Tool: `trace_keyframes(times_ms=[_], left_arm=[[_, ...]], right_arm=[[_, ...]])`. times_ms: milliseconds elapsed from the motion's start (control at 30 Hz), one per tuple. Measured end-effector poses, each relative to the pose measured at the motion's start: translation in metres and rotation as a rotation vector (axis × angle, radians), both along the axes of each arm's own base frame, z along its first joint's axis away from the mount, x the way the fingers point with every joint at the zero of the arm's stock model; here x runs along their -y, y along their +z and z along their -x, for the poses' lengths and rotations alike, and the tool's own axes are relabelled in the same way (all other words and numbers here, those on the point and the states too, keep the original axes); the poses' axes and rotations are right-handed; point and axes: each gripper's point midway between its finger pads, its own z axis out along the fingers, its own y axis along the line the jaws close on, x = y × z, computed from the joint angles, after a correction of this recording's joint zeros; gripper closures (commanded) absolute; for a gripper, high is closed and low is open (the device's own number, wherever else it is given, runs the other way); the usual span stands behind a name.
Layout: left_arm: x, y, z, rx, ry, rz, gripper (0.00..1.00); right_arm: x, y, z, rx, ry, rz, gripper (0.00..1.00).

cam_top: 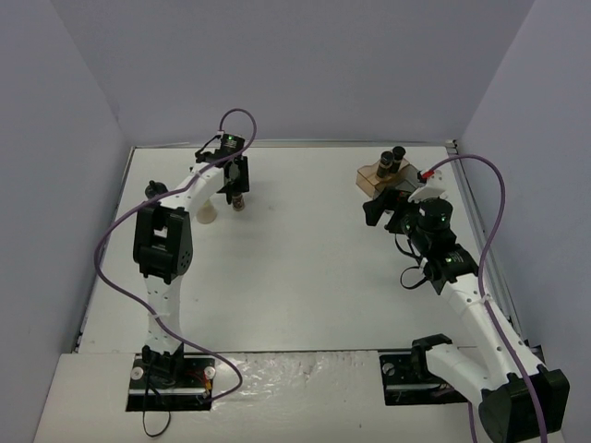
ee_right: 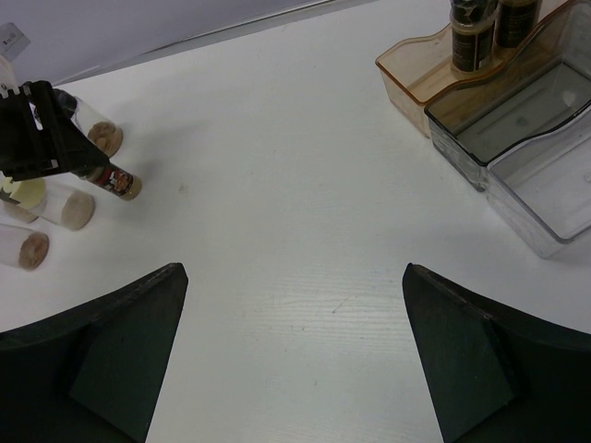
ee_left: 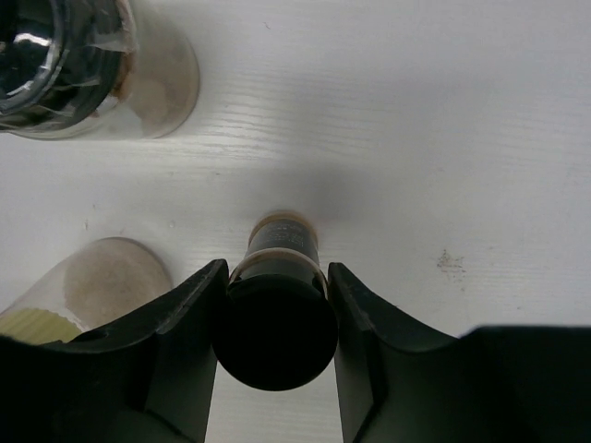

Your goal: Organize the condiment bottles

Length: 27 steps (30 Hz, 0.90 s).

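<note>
Left gripper: fingers clamped on a small clear black-capped spice jar at the back left of the white table. Right gripper: spread wide, holding nothing, near the stepped clear-and-brown plastic rack.

Black-capped jar between black fingers on a white wood-grain table; rack amber and smoky clear.

You've got a white table filling the top view. On it at upper left is a tight cluster of clear spice jars with pale contents, and a black-capped jar stands right beside them. At upper right, a stepped clear-and-brown rack sits on the tabletop near the far edge. There's a small dark speck on the surface by the black-capped jar.
</note>
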Motion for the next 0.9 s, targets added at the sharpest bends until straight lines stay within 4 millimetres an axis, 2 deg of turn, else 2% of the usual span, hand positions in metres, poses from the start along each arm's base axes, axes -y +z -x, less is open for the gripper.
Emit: trace_keyframes(times_ms=[67,167,233,400,500,633,767,833,900], left_arm=[[0.008,0.0,0.002,-0.002,-0.02,0.005,0.85],[0.034,-0.001,0.014,-0.004,-0.078,0.007,0.85],[0.061,-0.001,0.028,-0.006,-0.137,0.008,0.85],[0.141,-0.002,0.073,-0.006,-0.321,0.016,0.84],[0.177,-0.002,0.096,0.001,-0.401,0.021,0.78],[0.205,-0.002,0.119,0.002,-0.471,0.018,0.57],[0.213,-0.002,0.127,0.002,-0.491,0.017,0.2],[0.213,-0.002,0.128,0.001,-0.489,0.015,0.1],[0.211,-0.001,0.127,0.002,-0.484,0.01,0.04]], right_arm=[[0.0,-0.003,0.0,-0.004,0.0,0.001,0.01],[0.0,-0.007,0.001,-0.012,0.0,0.003,0.01],[0.0,-0.009,0.002,-0.015,0.0,0.005,0.01],[0.001,-0.009,0.002,-0.012,0.004,0.018,0.01],[0.001,-0.011,0.002,-0.012,0.006,0.024,0.01],[0.003,-0.018,0.005,-0.021,0.008,0.034,0.0],[0.003,-0.02,0.007,-0.022,0.012,0.046,0.0],[0.004,-0.02,0.007,-0.02,0.015,0.052,0.0],[0.003,-0.021,0.007,-0.018,0.019,0.059,0.0]])
